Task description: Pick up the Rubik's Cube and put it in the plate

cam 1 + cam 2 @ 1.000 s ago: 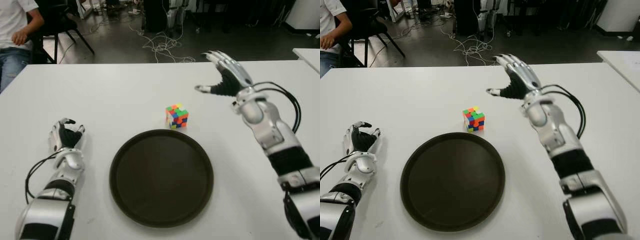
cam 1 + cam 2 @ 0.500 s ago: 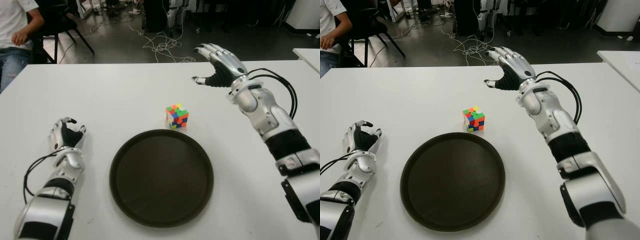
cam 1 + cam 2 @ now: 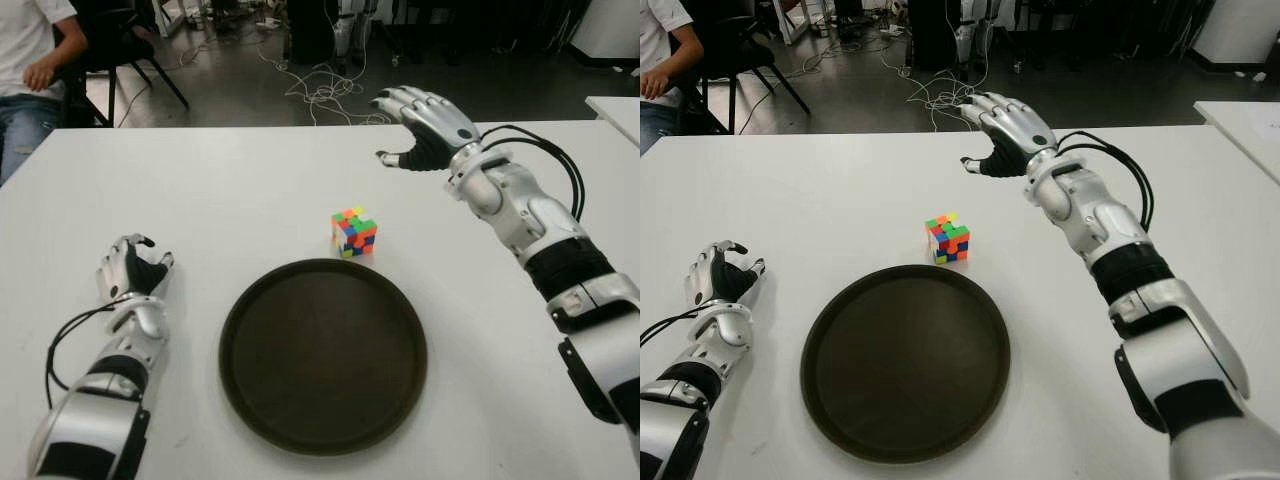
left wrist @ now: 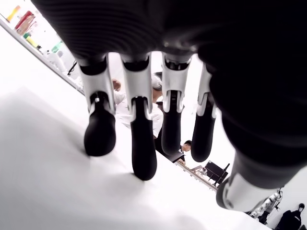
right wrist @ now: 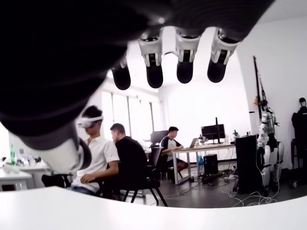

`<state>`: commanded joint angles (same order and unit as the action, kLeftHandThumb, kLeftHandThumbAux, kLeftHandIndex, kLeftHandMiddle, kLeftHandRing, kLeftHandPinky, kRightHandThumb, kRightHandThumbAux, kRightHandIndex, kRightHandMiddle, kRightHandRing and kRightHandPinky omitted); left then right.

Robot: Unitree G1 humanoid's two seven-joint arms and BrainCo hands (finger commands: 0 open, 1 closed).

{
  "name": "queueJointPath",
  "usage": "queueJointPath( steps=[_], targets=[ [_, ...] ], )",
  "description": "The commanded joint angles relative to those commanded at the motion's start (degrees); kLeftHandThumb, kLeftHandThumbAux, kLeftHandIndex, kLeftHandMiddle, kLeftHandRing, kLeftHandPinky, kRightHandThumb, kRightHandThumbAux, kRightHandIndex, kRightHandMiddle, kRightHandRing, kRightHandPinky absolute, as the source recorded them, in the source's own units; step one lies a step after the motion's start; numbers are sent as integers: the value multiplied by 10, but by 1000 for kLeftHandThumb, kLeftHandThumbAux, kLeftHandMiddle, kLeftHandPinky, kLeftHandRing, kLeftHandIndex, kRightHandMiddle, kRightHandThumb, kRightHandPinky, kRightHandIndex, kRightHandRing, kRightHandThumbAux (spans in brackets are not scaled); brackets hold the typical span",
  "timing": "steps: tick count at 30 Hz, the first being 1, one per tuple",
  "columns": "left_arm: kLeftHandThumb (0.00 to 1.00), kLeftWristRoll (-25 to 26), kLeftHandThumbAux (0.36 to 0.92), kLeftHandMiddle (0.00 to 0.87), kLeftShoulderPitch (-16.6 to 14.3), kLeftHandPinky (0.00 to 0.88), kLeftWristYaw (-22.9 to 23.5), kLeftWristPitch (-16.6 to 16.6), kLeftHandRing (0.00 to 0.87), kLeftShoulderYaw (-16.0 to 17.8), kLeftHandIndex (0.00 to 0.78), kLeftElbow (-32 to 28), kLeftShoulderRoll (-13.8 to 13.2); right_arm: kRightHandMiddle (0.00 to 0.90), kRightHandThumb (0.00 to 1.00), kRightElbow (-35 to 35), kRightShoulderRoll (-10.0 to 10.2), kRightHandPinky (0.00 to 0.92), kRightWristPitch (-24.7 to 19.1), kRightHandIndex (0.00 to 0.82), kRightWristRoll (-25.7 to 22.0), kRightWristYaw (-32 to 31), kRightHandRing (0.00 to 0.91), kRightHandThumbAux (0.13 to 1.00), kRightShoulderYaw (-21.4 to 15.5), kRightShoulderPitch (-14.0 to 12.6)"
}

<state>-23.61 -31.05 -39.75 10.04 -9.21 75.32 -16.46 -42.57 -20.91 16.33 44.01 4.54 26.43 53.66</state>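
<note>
The Rubik's Cube (image 3: 353, 232) stands on the white table (image 3: 240, 190), just beyond the far rim of the round dark plate (image 3: 323, 355). My right hand (image 3: 418, 128) hovers above the table behind and to the right of the cube, fingers spread, holding nothing. In the right wrist view its fingertips (image 5: 184, 72) point out into the room with no object between them. My left hand (image 3: 133, 272) shows at the table's left, well left of the plate, fingers relaxed and holding nothing; the left wrist view shows its fingertips (image 4: 144, 163) near the table.
A seated person (image 3: 30, 70) is beyond the table's far left corner, with a black chair (image 3: 125, 50) beside. Cables (image 3: 320, 95) lie on the floor past the far edge. Another white table's corner (image 3: 615, 108) shows at the far right.
My right hand has swung left and farther from me, toward the far side of the table behind the cube, staying open. Cube, plate and left hand have not moved.
</note>
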Motion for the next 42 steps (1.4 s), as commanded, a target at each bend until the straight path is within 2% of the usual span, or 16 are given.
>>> queueJointPath(
  steps=[6, 16, 21, 25, 32, 38, 42],
  targets=[
    [697, 0, 713, 299, -1, 330, 0, -2, 306, -1, 409, 0, 1, 0, 410, -28, 11, 0, 2, 0, 13, -4, 0, 587, 20, 26],
    [692, 0, 715, 290, -2, 328, -3, -8, 305, -3, 406, 1, 3, 0, 421, -77, 43, 0, 0, 0, 10, -17, 0, 583, 38, 64],
    [696, 5, 713, 299, -4, 340, 0, -13, 309, 2, 408, 2, 5, 0, 439, -110, 64, 12, -15, 0, 13, -34, 0, 587, 52, 91],
    [697, 5, 712, 297, -5, 315, -2, -13, 304, 2, 409, 1, 5, 0, 440, -136, 77, 17, -21, 0, 16, -32, 0, 593, 61, 107],
    [697, 7, 712, 298, -5, 316, -2, -13, 303, 5, 410, 1, 7, 0, 456, -170, 92, 12, -19, 0, 13, -29, 0, 584, 70, 124],
    [695, 6, 714, 295, -6, 324, -1, -18, 303, 5, 408, 1, 9, 0, 462, -207, 115, 7, -26, 0, 13, -24, 0, 579, 79, 143],
    [693, 6, 715, 289, -7, 317, 1, -21, 300, 6, 406, 1, 10, 0, 462, -218, 119, 5, -22, 0, 10, -22, 0, 574, 80, 146]
  ],
)
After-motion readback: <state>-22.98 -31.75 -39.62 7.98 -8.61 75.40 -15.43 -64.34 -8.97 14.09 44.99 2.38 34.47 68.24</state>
